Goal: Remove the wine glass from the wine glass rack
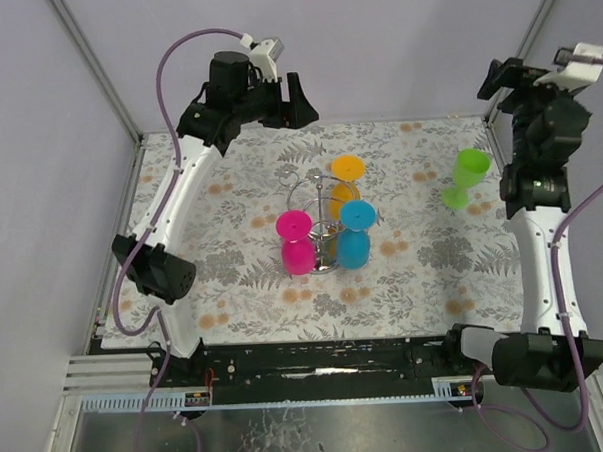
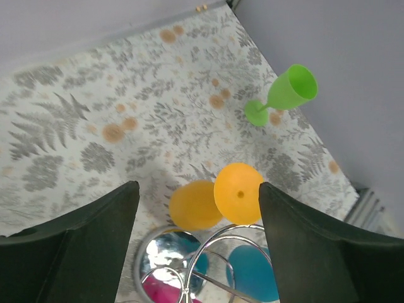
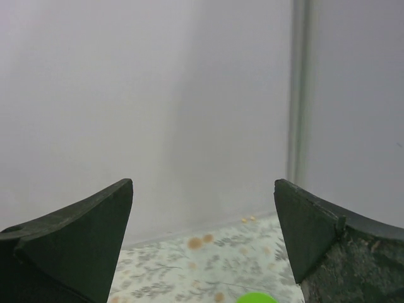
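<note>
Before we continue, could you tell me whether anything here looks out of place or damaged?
Nothing looks spilled or broken. The only outlier is the green wine glass, alone on the table right of the wine glass rack, where a pink glass, a blue glass and an orange glass hang upside down.

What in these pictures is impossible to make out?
Green glass: right wrist view, the bottom edge leaves only a sliver.
Blue glass: left wrist view, partly behind a finger and rack wires.
Rack: left wrist view, cut off by the bottom edge.
</note>
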Tool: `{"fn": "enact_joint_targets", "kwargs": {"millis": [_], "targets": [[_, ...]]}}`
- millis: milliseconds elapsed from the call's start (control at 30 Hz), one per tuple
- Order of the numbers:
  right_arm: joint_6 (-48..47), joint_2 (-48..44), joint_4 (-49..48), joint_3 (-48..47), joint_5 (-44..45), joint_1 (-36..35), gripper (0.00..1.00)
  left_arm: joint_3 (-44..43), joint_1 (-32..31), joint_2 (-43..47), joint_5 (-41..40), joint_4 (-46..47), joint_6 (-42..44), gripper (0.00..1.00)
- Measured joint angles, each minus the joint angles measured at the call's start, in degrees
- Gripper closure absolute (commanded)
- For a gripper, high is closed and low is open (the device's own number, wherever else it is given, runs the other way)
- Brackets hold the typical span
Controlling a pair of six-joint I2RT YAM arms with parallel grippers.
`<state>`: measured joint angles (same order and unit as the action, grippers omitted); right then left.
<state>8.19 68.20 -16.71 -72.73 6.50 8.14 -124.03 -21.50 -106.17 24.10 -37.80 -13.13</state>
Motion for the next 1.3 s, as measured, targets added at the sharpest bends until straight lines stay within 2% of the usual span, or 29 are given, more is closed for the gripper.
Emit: {"fn": "enact_joint_targets", "kwargs": {"millis": [133,233,333,467,600,767,1067,1300], "targets": [[6.3,0.6,13.9,-12.5,-12.4,0.1,0.06,0.3,2.4,-4.3,5.6,1.0,-7.0,0.21],[11.2,2.0,22.0,-16.8,-20.1,0.1,0.10,2.2,4.4,-5.1,9.1,2.4,-12.6,0.21],[15.8,3.2,29.3,-16.4,-27.3,0.1,0.10,4.8,7.0,-5.1,13.6,5.8,-19.2,0.23],[19.5,3.0,35.9,-11.2,-31.8,0.1,0.10,7.5,9.1,-5.7,20.3,12.3,-27.3,0.25],[20.6,2.3,40.1,-10.0,-33.2,0.1,0.10,11.1,9.1,-7.6,26.1,19.1,-34.6,0.28],[20.4,-1.0,43.4,-10.7,-33.6,0.1,0.09,12.2,8.5,-11.8,28.9,22.0,-38.8,0.29],[20.3,-4.3,45.4,-11.4,-33.6,0.1,0.09,12.2,6.1,-16.3,32.2,23.3,-42.1,0.40],[19.2,-5.9,47.9,-11.4,-33.0,0.1,0.09,12.2,3.5,-17.8,34.8,24.3,-42.8,0.42]]}}
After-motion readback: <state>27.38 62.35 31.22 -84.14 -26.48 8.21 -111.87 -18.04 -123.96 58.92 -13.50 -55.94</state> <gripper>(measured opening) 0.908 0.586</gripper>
